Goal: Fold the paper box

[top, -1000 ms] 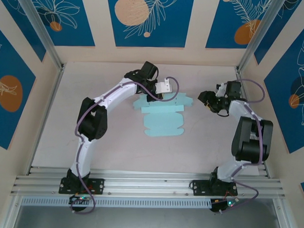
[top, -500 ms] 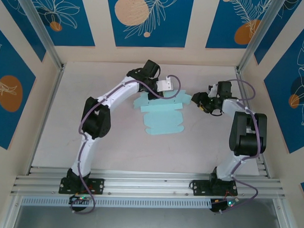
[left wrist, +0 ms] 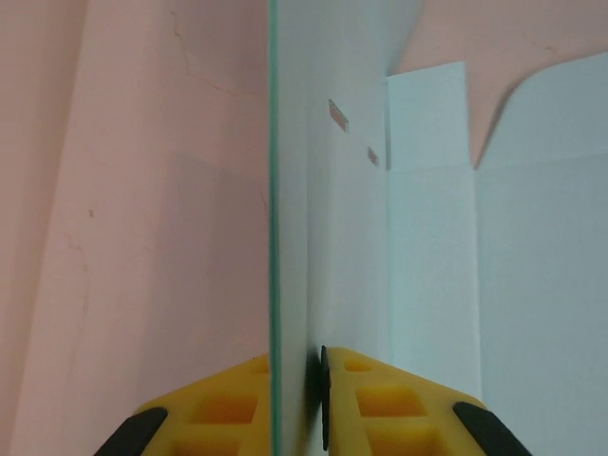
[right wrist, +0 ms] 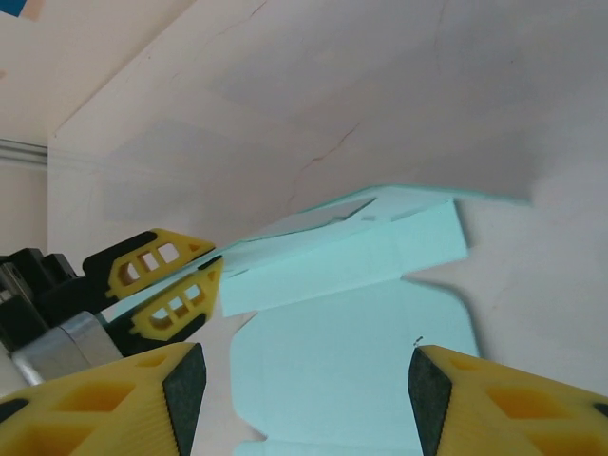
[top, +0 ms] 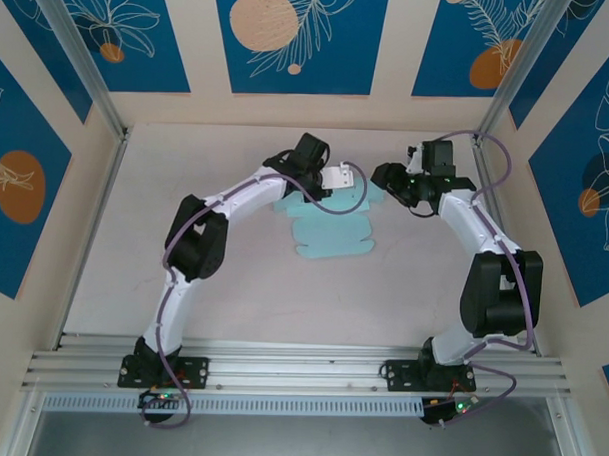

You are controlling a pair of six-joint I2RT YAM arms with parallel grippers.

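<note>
Top view, box (top: 329,234): pale-blue card sheet on table (top: 232,296), mid-table; near part flat w/ rounded flaps.
Top view, L gripper (top: 336,179): at box's far edge, over the card.
Top view, R gripper (top: 379,177): just right of box's far-right corner; contact w/ card can't be told.
L wrist view, L fingers (left wrist: 399,404): 2 yellow pads clenched on a thin upright card panel, seen edge-on.
L wrist view, box: remaining sheet spreads to the right of the raised panel; 2 small slits beside it; bare table to the left.
R wrist view, R fingers (right wrist: 104,399): spread wide, nothing btwn them, box below.
R wrist view, L gripper: at left, yellow fingers pinching box's lifted edge.
R wrist view, box: 1 strip raised off table along a crease; rest lies flat.
</note>
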